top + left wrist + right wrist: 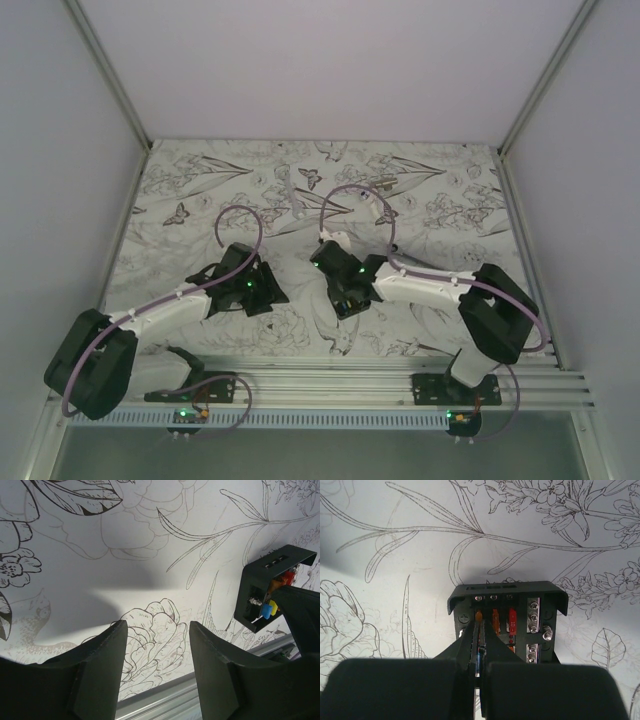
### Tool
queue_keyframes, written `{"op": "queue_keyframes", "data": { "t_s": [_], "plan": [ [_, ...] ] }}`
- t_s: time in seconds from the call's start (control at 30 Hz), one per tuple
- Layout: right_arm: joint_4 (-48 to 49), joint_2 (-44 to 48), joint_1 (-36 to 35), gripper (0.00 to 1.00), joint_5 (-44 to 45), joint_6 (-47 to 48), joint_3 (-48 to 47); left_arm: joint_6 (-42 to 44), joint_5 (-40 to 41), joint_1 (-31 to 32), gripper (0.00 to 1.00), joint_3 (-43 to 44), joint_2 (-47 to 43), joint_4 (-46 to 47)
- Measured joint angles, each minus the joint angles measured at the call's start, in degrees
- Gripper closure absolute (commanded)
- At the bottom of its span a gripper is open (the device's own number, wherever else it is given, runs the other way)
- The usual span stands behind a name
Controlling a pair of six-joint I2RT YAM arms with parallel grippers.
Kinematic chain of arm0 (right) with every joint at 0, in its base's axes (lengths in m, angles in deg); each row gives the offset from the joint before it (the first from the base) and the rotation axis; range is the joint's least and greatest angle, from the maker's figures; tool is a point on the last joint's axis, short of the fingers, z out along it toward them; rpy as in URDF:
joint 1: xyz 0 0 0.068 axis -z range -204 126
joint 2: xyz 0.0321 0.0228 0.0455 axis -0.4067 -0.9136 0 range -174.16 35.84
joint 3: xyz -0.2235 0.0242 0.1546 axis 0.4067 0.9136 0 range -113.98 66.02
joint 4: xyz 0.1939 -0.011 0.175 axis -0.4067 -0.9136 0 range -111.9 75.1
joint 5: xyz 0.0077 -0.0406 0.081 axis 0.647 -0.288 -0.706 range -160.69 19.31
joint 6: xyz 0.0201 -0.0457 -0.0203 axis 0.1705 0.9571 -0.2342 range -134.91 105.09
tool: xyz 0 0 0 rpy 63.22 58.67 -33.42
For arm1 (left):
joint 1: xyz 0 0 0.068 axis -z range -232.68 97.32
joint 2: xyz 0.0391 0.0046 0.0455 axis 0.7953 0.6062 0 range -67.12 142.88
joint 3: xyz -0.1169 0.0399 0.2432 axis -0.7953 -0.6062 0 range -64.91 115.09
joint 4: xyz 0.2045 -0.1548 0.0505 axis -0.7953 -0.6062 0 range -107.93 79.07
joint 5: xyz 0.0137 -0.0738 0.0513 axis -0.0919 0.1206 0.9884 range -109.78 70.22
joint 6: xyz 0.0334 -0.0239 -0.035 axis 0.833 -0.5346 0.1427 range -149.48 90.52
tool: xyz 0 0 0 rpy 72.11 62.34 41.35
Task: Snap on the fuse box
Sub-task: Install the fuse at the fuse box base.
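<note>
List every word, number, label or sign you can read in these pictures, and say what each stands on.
No text can be read in any view.
Red fuse in the fuse box: a faint mark, too small to read.
Table cover: drawn flowers and butterflies only, no lettering.
</note>
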Motion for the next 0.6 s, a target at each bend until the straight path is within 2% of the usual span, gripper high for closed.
{"op": "queue_keyframes", "data": {
  "t_s": [0.27,0.53,0.6],
  "plan": [
    [2.8,0.0,3.2,1.0,-4.6,-0.8,0.5,0.0,0.0,0.0,0.41,0.0,0.0,0.0],
    [1.6,-4.3,2.5,1.0,-3.2,-0.2,-5.0,0.0,-0.1,0.0,0.32,0.0,0.2,0.0],
    [0.5,-4.5,1.8,0.96,-2.1,0.1,-6.2,0.0,-0.1,0.0,0.29,0.0,-0.2,0.0]
  ]
}}
